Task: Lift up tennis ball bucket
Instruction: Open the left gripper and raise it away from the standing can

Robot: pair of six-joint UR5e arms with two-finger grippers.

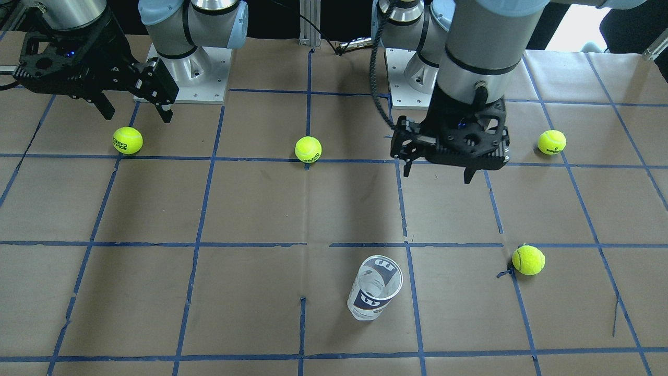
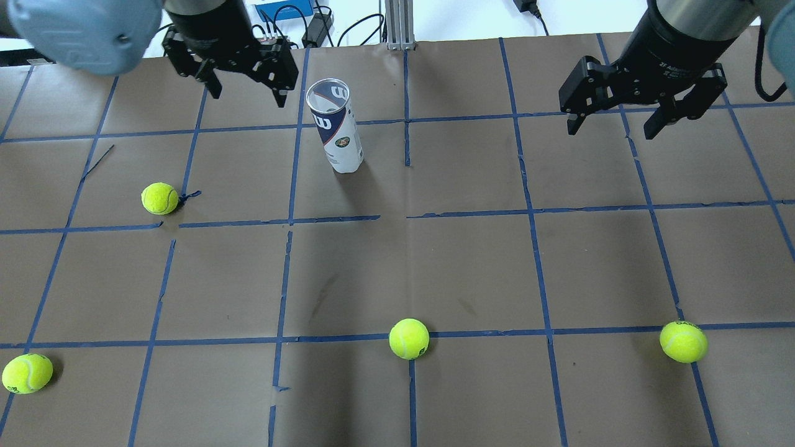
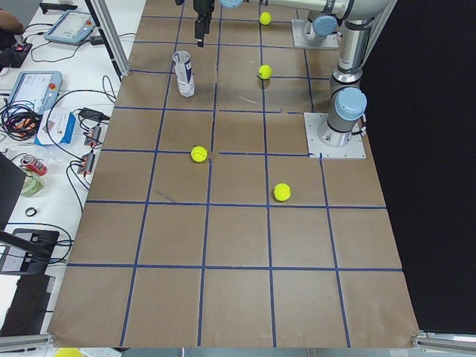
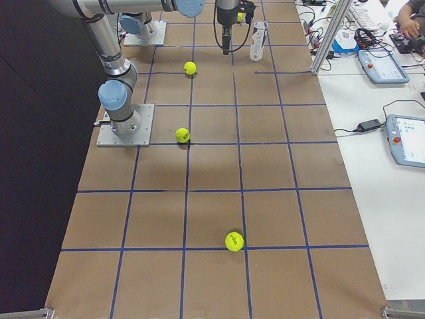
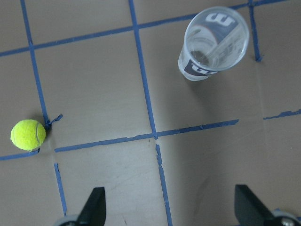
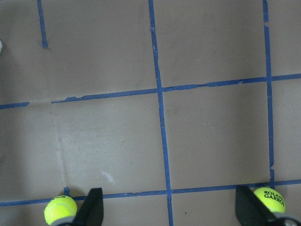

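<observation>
The tennis ball bucket [image 2: 336, 127] is a clear can with a white and navy label. It stands upright and open-topped on the brown table, with nothing inside it. It also shows in the front view [image 1: 374, 287] and the left wrist view [image 5: 214, 42]. My left gripper [image 2: 248, 96] hangs open and empty above the table, just left of the bucket and apart from it; in the front view it [image 1: 438, 176] is up and right of the bucket. My right gripper [image 2: 612, 131] is open and empty, far to the bucket's right.
Several yellow-green tennis balls lie loose: one [image 2: 159, 198] left of the bucket, one [image 2: 27, 373] at the near left, one [image 2: 408, 338] in the near middle, one [image 2: 683, 341] at the near right. Blue tape lines grid the table [image 2: 472, 261].
</observation>
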